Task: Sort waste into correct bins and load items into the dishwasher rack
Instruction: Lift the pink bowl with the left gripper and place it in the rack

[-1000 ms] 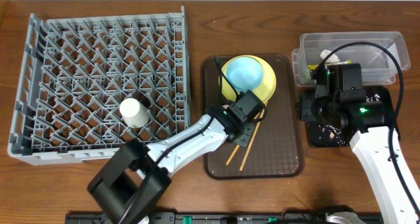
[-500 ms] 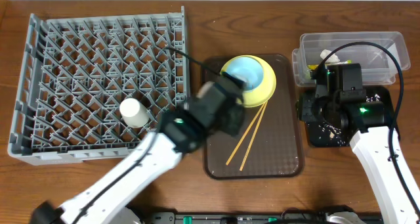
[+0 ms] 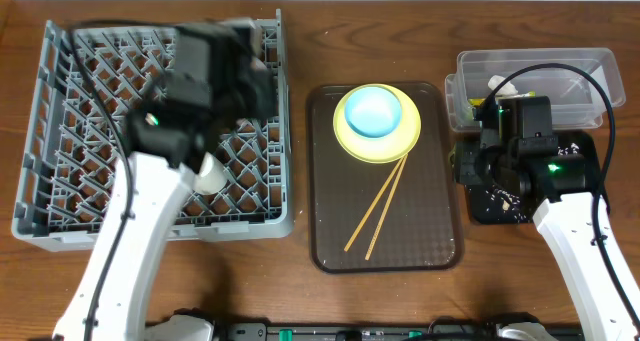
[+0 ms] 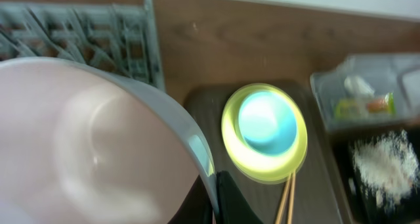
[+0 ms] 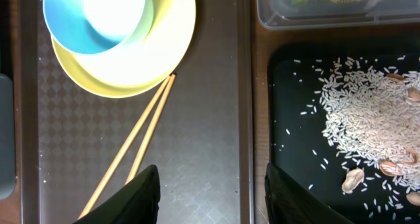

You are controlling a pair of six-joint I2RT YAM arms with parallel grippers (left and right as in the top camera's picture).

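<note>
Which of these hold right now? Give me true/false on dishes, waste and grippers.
1. The blue bowl sits on the yellow plate. True.
2. The chopsticks lie in the rack. False: they lie on the brown tray.
3. The cup is in the rack. True.
4. The black tray is bare. False: it holds rice.
5. The right gripper holds a chopstick. False: it is open and holds nothing.
6. The left gripper holds the pink bowl. True.
</note>
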